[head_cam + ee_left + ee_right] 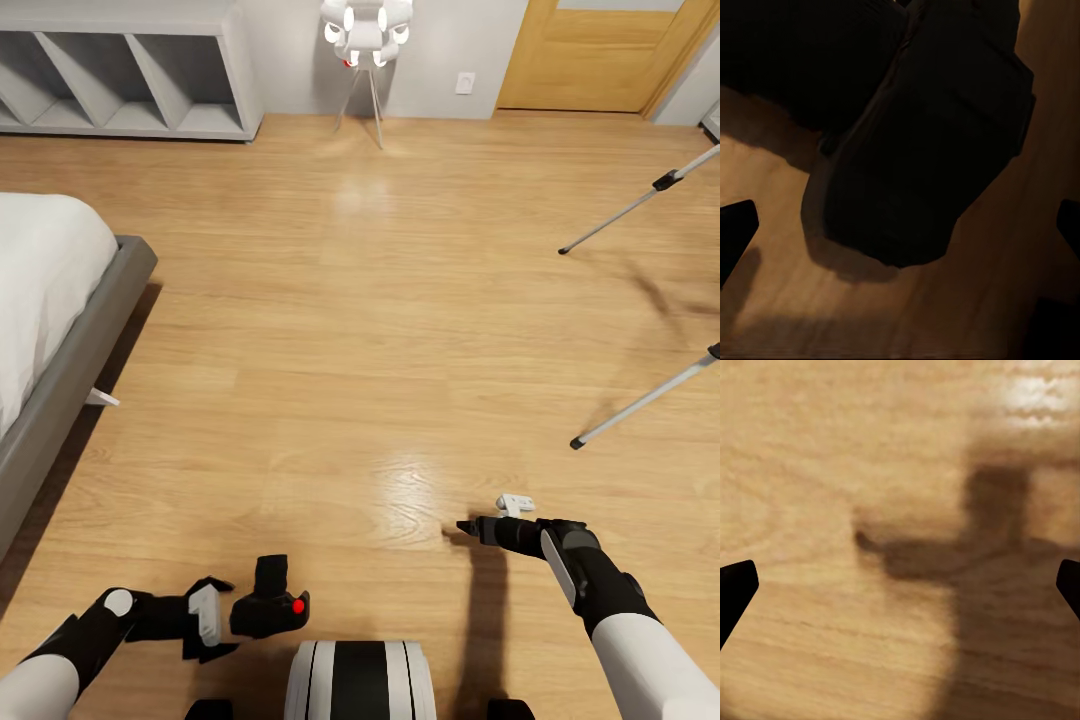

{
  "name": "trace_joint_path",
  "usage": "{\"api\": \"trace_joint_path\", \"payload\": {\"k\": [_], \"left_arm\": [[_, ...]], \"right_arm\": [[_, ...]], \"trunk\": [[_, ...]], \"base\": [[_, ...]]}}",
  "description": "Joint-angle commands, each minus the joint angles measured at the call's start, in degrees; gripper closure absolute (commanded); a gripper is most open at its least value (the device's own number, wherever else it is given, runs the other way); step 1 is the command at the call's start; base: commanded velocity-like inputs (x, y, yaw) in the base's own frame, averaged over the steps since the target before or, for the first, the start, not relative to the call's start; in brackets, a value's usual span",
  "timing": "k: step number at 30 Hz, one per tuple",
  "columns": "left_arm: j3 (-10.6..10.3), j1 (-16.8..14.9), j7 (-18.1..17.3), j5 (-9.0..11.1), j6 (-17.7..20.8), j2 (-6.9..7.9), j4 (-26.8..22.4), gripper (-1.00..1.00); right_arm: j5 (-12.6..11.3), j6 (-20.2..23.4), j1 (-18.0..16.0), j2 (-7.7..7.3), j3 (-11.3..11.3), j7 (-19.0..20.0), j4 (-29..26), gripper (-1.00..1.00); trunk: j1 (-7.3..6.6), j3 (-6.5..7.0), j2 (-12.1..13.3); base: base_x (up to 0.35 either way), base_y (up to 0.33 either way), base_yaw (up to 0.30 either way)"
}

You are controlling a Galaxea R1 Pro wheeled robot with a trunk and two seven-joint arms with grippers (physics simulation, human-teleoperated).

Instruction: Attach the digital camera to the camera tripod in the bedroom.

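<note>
Wood plank floor [330, 330] spreads wide; bed [50, 300] at nine o'clock, camera tripod [640, 205] legs at two o'clock. Right gripper [470, 526] at five o'clock — spread wide over bare floor. Left gripper [235, 610] at seven o'clock is open beside the digital camera [270, 605] [922, 142].

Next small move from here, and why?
Probably adjust the left gripper to grasp the camera. The left gripper is open by the camera low beside the trunk, not yet holding it. Two tripod legs show at the head view's right edge, its head out of frame. The right gripper hangs empty over bare floor.
</note>
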Motion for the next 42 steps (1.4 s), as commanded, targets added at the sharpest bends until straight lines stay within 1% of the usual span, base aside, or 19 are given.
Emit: {"api": "trace_joint_path", "payload": {"k": [1,6,7,9,10,13,14,16,21,26,31,33,34,36,37,38,39,40,42], "left_arm": [[0.3,0.0,-0.2,-0.3,-0.2,0.05,0.1,-1.0],[0.4,0.0,-0.3,-0.3,-0.3,0.21,0.9,-1.0],[0.8,0.0,-0.2,-0.1,3.4,0.08,1.7,-1.0],[0.8,0.0,0.1,-0.1,7.2,0.0,1.8,-1.0],[0.6,0.0,0.5,-0.2,11.3,-0.06,1.9,-1.0],[0.3,0.0,0.9,-0.4,16.8,-0.13,1.9,-1.0],[0.3,0.0,1.0,-0.4,17.3,-0.13,1.8,-1.0],[0.2,0.0,1.0,-0.5,17.7,-0.16,1.7,-1.0],[0.2,0.0,1.2,-0.6,15.1,-0.24,1.5,-1.0],[0.2,0.0,1.2,-0.6,13.7,-0.3,1.2,-1.0],[0.2,0.0,1.5,-1.7,13.3,-0.49,0.8,-1.0],[0.1,0.0,2.7,-3.2,13.2,-0.72,0.7,-1.0],[0.1,0.0,4.5,-4.6,13.2,-0.95,0.7,-1.0],[0.1,0.0,6.8,-6.5,13.2,-1.18,0.7,-1.0],[0.0,0.0,9.3,-8.8,13.1,-1.45,0.7,-1.0],[-0.2,0.0,10.5,-10.0,13.1,-1.6,0.7,-1.0],[-0.4,0.0,12.5,-12.4,13.1,-1.86,0.7,-1.0],[-0.5,0.0,13.2,-13.4,13.1,-1.98,0.7,-1.0],[-0.8,0.0,15.4,-16.7,12.5,-2.39,0.6,-1.0]], "right_arm": [[0.1,0.3,0.0,0.02,-0.2,0.3,-0.1,-1.0],[0.1,0.4,0.0,0.02,-0.2,0.2,-0.1,-1.0],[0.1,0.4,0.0,0.02,-0.2,0.3,-0.1,-1.0],[0.1,0.4,0.0,0.02,-0.2,0.3,-0.1,-1.0],[0.1,0.3,0.0,0.02,-0.2,0.2,-0.1,-1.0],[0.1,0.3,0.0,0.02,-0.2,0.2,-0.1,-1.0],[0.1,0.3,0.0,0.02,-0.2,0.2,-0.1,-1.0],[0.1,0.3,0.0,0.02,-0.2,0.2,-0.1,-1.0],[0.1,0.3,0.0,0.02,-0.2,0.2,-0.1,-1.0],[0.1,0.3,0.0,0.02,-0.2,0.2,-0.1,-1.0],[0.1,0.3,0.0,0.02,-0.2,0.2,-0.1,-1.0],[0.1,0.3,0.0,0.02,-0.2,0.2,-0.1,-1.0],[0.1,0.3,0.0,0.02,-0.2,0.2,-0.1,-1.0],[0.1,0.3,0.0,0.02,-0.2,0.2,-0.1,-1.0],[0.1,0.3,0.0,0.02,-0.2,0.2,-0.1,-1.0],[0.1,0.3,0.0,0.02,-0.2,0.2,-0.1,-1.0],[0.1,0.3,0.0,0.02,-0.2,0.2,-0.1,-1.0],[0.1,0.3,0.0,0.02,-0.2,0.2,-0.1,-1.0],[0.1,0.3,0.0,0.02,-0.2,0.2,-0.1,-1.0]], "trunk": [[-0.01,-0.03,0.0],[-0.01,-0.03,0.0],[-0.01,-0.03,0.0],[-0.01,-0.03,0.0],[-0.01,-0.03,0.0],[-0.01,-0.03,0.0],[-0.01,-0.03,0.0],[-0.01,-0.03,0.0],[-0.01,-0.03,0.0],[-0.01,-0.03,0.0],[-0.01,-0.03,0.0],[-0.01,-0.03,0.0],[-0.01,-0.03,0.0],[-0.01,-0.03,0.0],[-0.01,-0.03,0.0],[-0.01,-0.03,0.0],[-0.01,-0.03,0.0],[-0.01,-0.03,0.0],[-0.01,-0.03,0.0]], "base": [[0.0,0.0,0.0],[0.0,0.0,0.0],[0.0,0.0,0.0],[0.0,0.0,0.0],[0.0,0.0,0.0],[0.0,0.0,0.0],[0.0,0.0,0.0],[0.0,0.0,0.0],[0.0,0.0,0.0],[0.0,0.0,0.0],[0.0,0.0,0.0],[0.0,0.0,0.0],[0.0,0.0,0.0],[0.0,0.0,0.0],[0.0,0.0,0.0],[0.0,0.0,0.0],[0.0,0.0,0.0],[0.0,0.0,0.0],[0.0,0.0,0.0]]}}
